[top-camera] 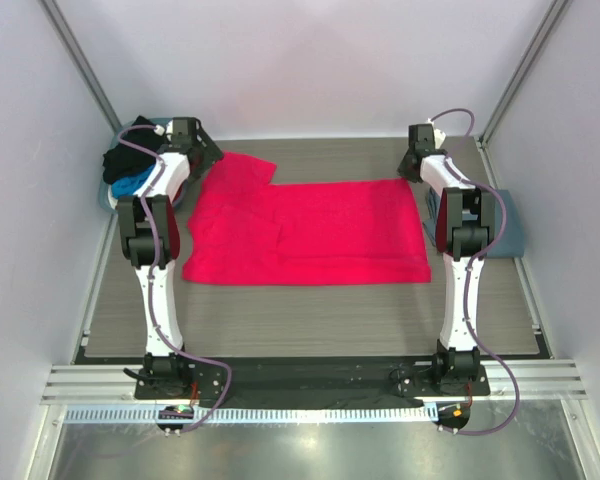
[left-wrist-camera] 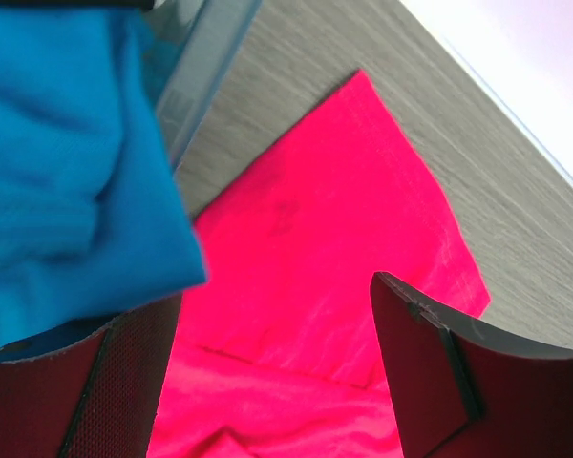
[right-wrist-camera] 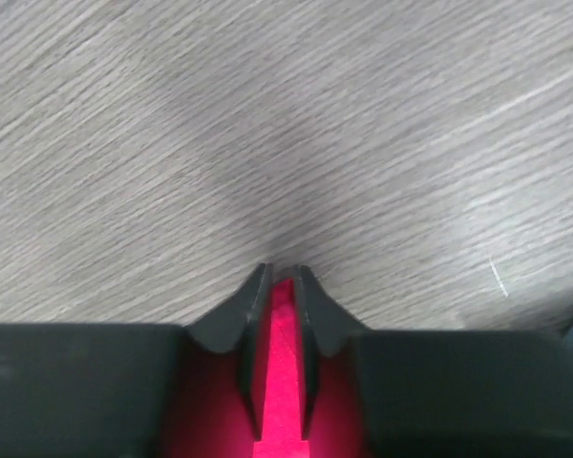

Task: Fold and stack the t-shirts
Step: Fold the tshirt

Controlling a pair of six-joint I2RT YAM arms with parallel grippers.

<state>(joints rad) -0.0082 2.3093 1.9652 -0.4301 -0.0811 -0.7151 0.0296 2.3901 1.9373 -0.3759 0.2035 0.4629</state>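
Hovering with left end effector [left-wrist-camera: 277, 329] spread wide over red shirt's [top-camera: 310, 235] far-left sleeve, beside blue shirt [left-wrist-camera: 57, 162], likely lining up a pinch. Spread flat on table [top-camera: 310, 320]. Clamping its far-right edge with right end effector [right-wrist-camera: 282, 286], probably for folding.

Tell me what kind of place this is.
Probably a lab robot test cell, not a home: plain white panel walls box in a wood-grain table, with the left arm and right arm mounted along an aluminium rail.
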